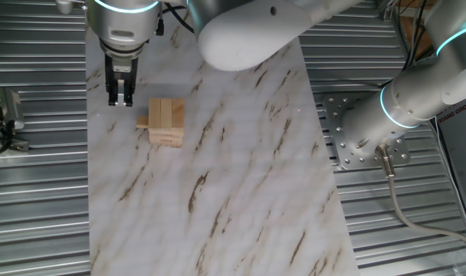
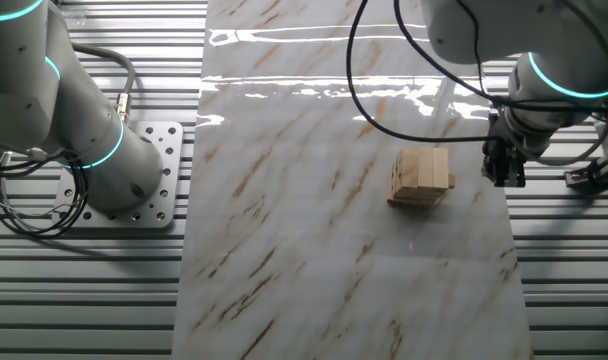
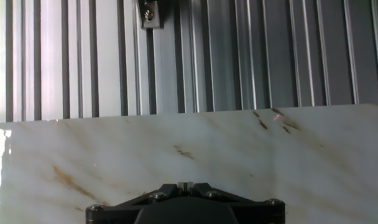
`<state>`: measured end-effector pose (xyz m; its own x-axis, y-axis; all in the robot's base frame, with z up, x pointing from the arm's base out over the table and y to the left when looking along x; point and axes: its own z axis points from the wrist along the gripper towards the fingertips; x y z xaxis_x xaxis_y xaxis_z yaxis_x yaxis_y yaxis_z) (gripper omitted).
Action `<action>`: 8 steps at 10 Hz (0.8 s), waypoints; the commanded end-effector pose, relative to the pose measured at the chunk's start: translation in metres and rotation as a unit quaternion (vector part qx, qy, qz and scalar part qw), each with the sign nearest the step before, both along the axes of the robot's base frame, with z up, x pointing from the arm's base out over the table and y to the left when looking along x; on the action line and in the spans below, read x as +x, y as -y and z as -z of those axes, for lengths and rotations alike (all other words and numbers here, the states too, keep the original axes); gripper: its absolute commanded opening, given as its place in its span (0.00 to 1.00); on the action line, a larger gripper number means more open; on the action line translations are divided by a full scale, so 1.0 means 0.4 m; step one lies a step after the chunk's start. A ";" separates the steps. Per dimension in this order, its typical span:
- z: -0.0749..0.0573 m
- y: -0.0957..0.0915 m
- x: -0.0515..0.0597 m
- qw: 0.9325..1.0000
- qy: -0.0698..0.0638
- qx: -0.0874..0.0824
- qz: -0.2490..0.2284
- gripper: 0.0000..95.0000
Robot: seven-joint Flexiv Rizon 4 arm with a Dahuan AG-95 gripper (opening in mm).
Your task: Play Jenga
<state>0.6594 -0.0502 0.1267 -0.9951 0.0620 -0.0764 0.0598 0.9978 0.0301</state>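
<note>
The Jenga stack (image 1: 165,121) of pale wood blocks stands on the marble board (image 1: 218,192). One low block (image 1: 142,123) sticks out a little on the side toward the gripper. My gripper (image 1: 119,98) points down just beside the stack, near the board's edge, apart from the blocks. Its fingers look closed together with nothing between them. In the other fixed view the gripper (image 2: 504,168) is right of the stack (image 2: 422,177). In the hand view the gripper (image 3: 186,185) shows marble, the board's edge and the metal table; the stack is out of view there.
A ridged metal table (image 1: 34,199) surrounds the board. The arm's base plate (image 1: 363,138) and a cable lie on one side. A small metal bracket (image 3: 151,14) sits on the table beyond the board's edge.
</note>
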 end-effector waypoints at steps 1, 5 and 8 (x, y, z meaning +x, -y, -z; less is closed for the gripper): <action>0.005 0.002 0.003 1.000 0.001 0.001 -0.001 0.20; 0.016 0.002 0.012 1.000 0.001 0.002 -0.003 0.20; 0.024 -0.004 0.020 1.000 -0.001 0.003 0.000 0.20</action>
<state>0.6684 -0.0481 0.1157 -0.9954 0.0624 -0.0723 0.0599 0.9975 0.0366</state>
